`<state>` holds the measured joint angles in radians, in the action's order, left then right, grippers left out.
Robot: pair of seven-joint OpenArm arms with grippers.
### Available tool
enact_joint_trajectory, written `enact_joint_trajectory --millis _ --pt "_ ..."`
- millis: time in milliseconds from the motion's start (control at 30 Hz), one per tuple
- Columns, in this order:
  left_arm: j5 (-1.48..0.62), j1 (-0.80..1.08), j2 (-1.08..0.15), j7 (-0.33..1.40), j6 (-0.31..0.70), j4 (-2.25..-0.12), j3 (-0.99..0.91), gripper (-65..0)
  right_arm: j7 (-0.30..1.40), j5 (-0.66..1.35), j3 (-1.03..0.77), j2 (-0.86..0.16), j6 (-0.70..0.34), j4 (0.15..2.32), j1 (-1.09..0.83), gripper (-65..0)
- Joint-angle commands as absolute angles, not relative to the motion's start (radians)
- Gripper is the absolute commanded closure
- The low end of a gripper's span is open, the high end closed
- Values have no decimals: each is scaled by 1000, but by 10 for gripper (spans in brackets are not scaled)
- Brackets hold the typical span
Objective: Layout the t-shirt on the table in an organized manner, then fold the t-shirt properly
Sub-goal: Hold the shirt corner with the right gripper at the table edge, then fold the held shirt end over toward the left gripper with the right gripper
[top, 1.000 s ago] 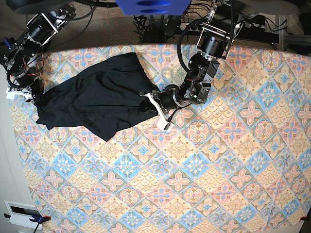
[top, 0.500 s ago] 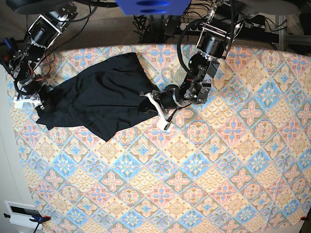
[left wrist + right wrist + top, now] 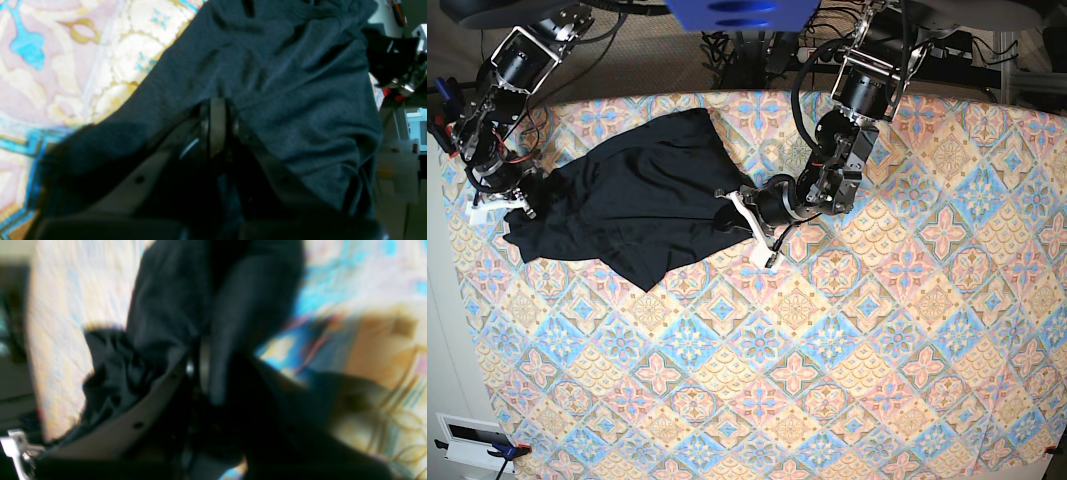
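The t-shirt (image 3: 632, 205) lies crumpled, opposite edges pinched by both closed grippers.

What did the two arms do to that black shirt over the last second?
The right gripper, at the t-shirt's far edge, moved slightly inward over the table and closed on the fabric, nudging that edge along. The left gripper stayed shut on the opposite edge, unmoved.

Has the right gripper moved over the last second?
Yes. The right gripper slid inward from the table's right edge onto the t-shirt.
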<state>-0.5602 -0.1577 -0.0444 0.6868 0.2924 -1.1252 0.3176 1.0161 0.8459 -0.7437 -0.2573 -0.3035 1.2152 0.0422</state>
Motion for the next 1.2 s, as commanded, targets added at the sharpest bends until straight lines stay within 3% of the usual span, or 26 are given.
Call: enact_joint_trajectory --millis 0,333,600,833,967,1167 --pt "-461 -150 -59 760 223 -1109 315 0 990 881 -748 -286 -315 1294 62 0" --pt "-461 -151 -58 760 220 -1109 317 0 990 881 -739 -208 -318 1705 -77 0" --pt "-460 -153 -58 760 217 -1109 317 0 980 880 -547 -189 -318 1974 -236 0" --pt "-460 -156 -58 760 216 -1109 317 0 931 874 -268 -199 -318 2008 -381 0" --pt "-460 -156 -58 760 216 -1109 317 0 908 826 -67 -269 -315 2009 -395 0" --pt "-460 -156 -58 760 216 -1109 317 0 900 509 213 -289 -314 2003 -394 0"
